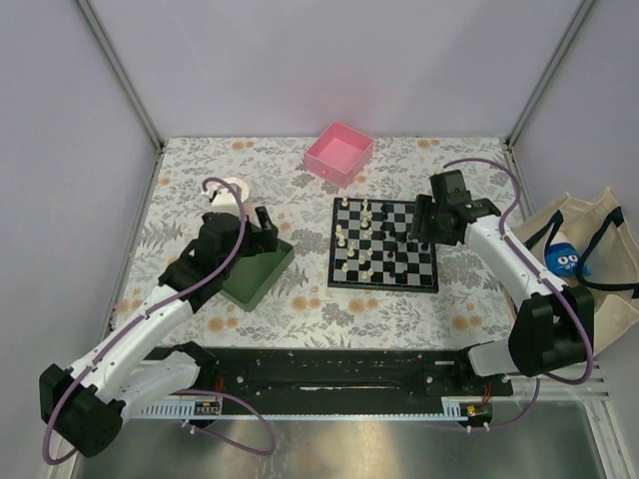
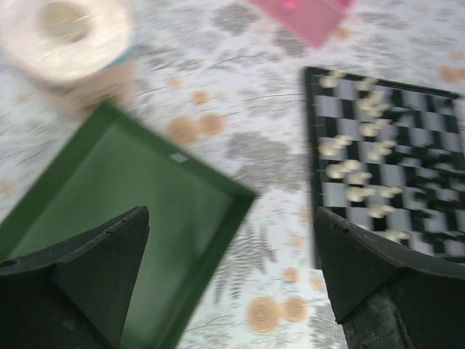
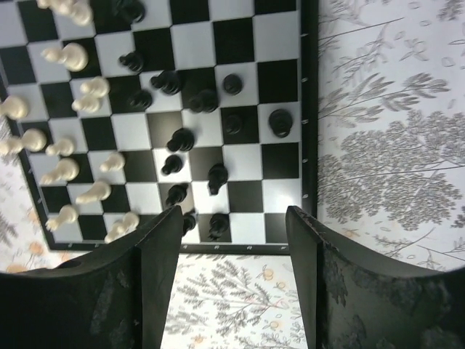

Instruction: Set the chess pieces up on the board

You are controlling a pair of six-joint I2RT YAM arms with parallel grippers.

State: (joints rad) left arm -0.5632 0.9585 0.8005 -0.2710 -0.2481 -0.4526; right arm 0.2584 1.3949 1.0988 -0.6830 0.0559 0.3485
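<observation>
Both stood wide, empty: board (image 3: 280, 33) at twelve o'clock from my right gripper (image 3: 232, 214), two o'clock from my left gripper (image 2: 231, 214).

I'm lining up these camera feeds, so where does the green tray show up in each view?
Top external: green tray left of centre.
Left wrist: lower left, tilted, cut by the bottom edge.
Right wrist: not in it.
Shared landmark: the board, right of the tray, visible in all three views.
</observation>
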